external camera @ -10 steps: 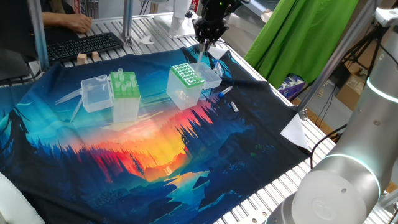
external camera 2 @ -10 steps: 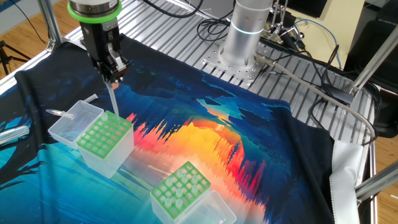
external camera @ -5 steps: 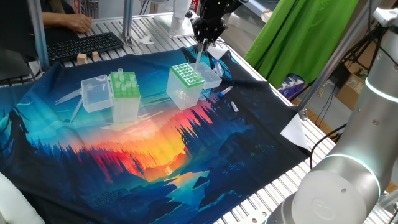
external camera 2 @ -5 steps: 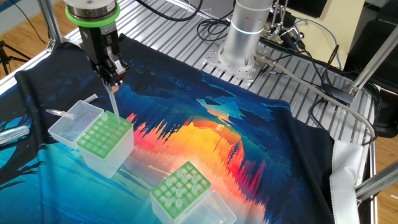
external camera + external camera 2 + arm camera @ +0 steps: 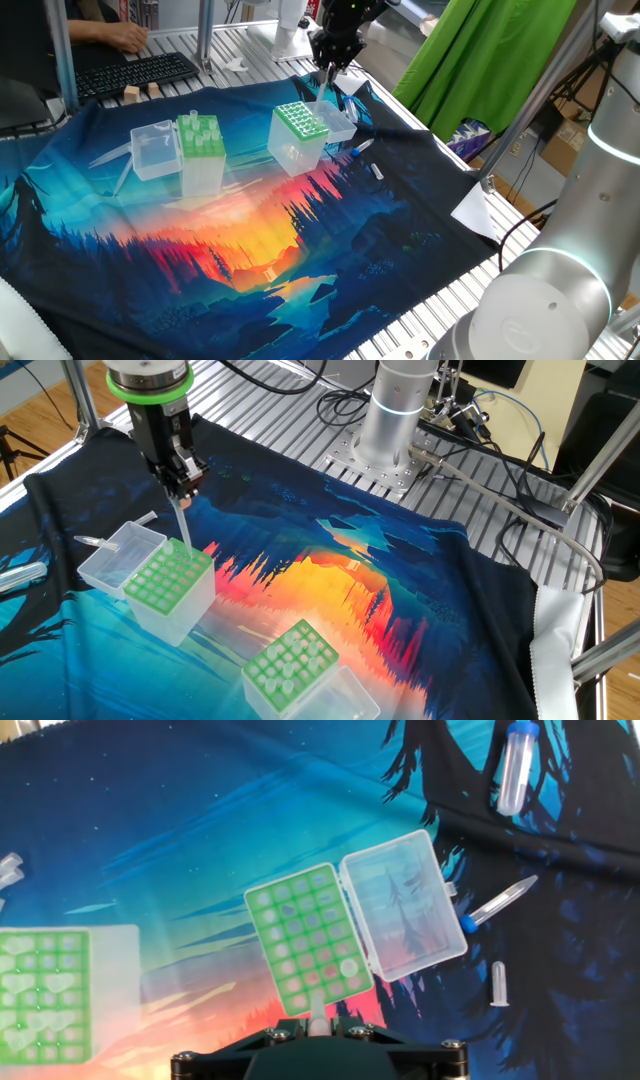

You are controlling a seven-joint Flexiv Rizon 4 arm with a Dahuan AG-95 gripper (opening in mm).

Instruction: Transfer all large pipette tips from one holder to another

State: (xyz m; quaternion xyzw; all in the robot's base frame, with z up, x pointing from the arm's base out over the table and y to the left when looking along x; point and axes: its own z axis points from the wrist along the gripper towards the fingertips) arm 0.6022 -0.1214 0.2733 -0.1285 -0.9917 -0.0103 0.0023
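Source holder (image 5: 201, 145) sits left on the printed cloth (image 5: 250, 250) with large pipette tips (image 5: 202, 129) standing in its light-green top, open lid (image 5: 152, 148) to its left. Target holder (image 5: 299, 132), dotted grid top, sits right of it, lid (image 5: 118, 558) open. Gripper (image 5: 181, 482) hangs above the target's far edge, jaws pinched narrow on one clear tip (image 5: 183, 525) pointing down, its point just at the grid.
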